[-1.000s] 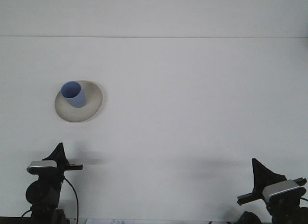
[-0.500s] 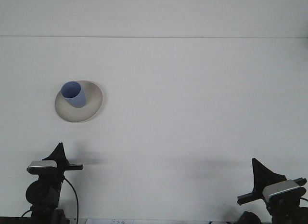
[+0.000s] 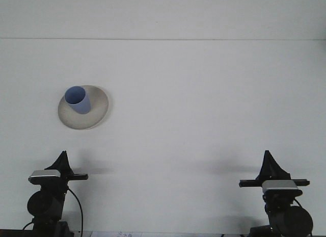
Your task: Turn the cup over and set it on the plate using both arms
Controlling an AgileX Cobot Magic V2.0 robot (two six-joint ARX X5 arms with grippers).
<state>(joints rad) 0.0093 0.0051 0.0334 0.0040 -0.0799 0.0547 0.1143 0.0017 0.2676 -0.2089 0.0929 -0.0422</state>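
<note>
A blue cup (image 3: 78, 99) stands upright, mouth up, on a pale round plate (image 3: 97, 114) at the left middle of the white table. My left gripper (image 3: 63, 154) is low at the left, well short of the plate, its fingers meeting in a point with nothing held. Low at the right, far from the cup, my right gripper (image 3: 267, 154) is level and shut too, holding nothing.
A white table (image 3: 204, 104) runs back to a far edge line near the top of the view. Each arm carries a wrist camera just behind its fingers.
The right arm has shifted left and turned level from its tilted pose. The left arm, cup and plate have not moved.
</note>
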